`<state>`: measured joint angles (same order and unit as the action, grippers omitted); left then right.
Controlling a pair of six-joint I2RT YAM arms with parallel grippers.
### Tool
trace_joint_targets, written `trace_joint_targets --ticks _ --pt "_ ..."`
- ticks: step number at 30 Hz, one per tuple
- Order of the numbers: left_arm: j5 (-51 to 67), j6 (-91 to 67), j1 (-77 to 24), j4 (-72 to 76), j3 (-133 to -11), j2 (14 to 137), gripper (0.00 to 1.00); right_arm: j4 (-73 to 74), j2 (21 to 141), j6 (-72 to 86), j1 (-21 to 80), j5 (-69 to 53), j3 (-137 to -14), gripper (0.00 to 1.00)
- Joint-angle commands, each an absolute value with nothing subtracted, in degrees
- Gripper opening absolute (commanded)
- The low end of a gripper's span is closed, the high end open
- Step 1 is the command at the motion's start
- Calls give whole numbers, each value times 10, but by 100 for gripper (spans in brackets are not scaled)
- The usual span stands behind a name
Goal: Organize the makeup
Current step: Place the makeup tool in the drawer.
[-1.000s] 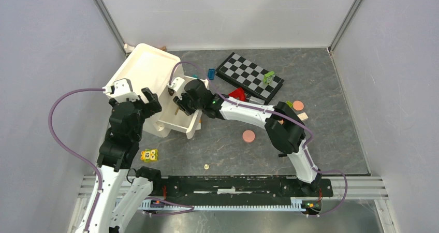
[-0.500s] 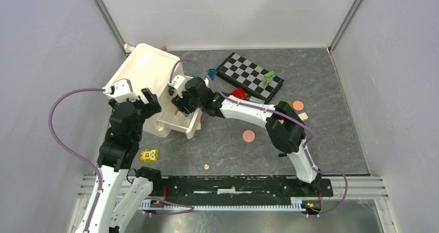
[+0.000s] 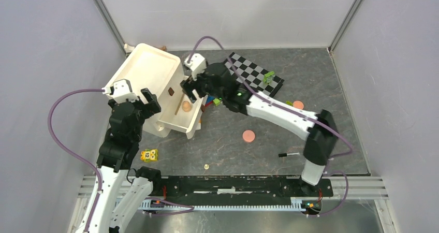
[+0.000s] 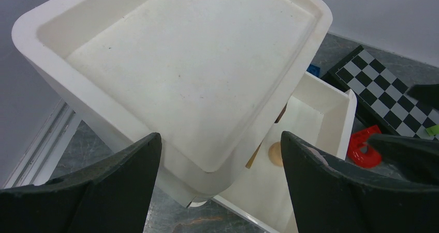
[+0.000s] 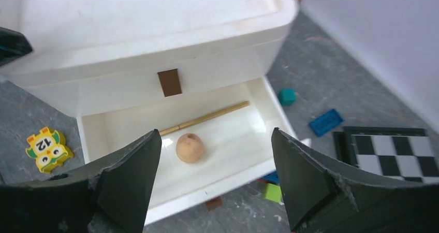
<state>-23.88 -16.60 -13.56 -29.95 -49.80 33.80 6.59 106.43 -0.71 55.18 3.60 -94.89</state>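
The top view looks steeply down from six o'clock over the whole surface [image 3: 233, 155], while both wrist views peer close at the open drawer [image 3: 176, 120] near ten o'clock.

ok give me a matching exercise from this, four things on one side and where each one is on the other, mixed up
Things:
1. peach round piece
2. black pencil
3. yellow toy brick
4. checkerboard

Places:
a. far side of the table, with a green piece on it
b. on the table by the right arm's elbow
c. inside the open drawer
d. on the table beside the left arm

Pairs: 1-c, 2-b, 3-d, 4-a
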Motion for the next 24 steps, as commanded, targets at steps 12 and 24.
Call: trace_joint_targets --ticks 12,24 --pt "-247 -170 -133 -289 -499 336 91 87 742 165 301 235 -605 85" --pt "-236 -171 -133 -287 -499 338 91 160 781 197 22 110 -527 89"
